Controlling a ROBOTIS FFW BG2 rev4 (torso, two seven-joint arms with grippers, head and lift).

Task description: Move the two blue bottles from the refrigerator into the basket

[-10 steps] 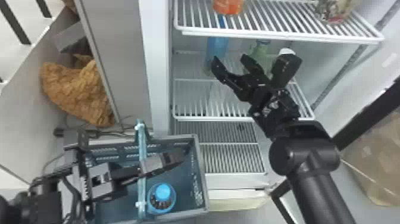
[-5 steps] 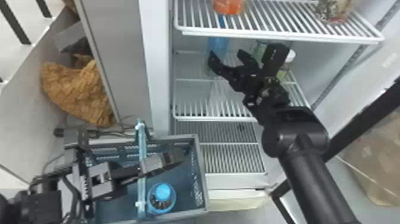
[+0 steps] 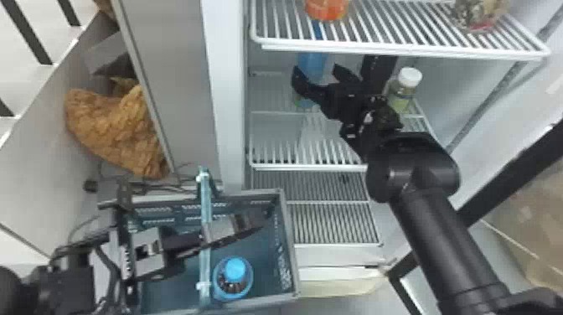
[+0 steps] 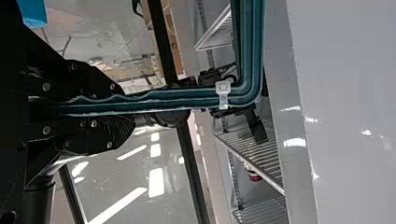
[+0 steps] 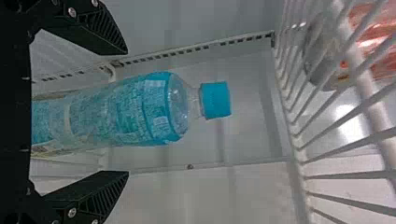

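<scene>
In the head view, my right gripper [image 3: 319, 77] is inside the refrigerator, open, just in front of a blue bottle [image 3: 312, 63] standing on the middle shelf. Seen from the right wrist, that blue bottle [image 5: 135, 109] lies between the spread fingers of my right gripper [image 5: 125, 112], with gaps on both sides and its blue cap beyond the tips. Another blue bottle [image 3: 233, 280] stands in the blue-grey basket [image 3: 290, 245]. My left gripper [image 3: 234, 228] is over the basket, shut on its teal handle [image 3: 205, 209]. The left wrist view has my left gripper [image 4: 123, 108] clamped around the handle [image 4: 173, 99].
Close above the right gripper is the upper wire shelf [image 3: 402, 51], carrying an orange container [image 3: 327, 8] and a patterned one [image 3: 479, 14]. A white-capped bottle [image 3: 404, 88] stands right of the gripper. The refrigerator's left side wall [image 3: 226, 92] borders the opening.
My right gripper has moved left and farther in toward the blue bottle on the shelf, turning slightly. The white-capped bottle is now less hidden by it. My left arm has kept still on the handle.
</scene>
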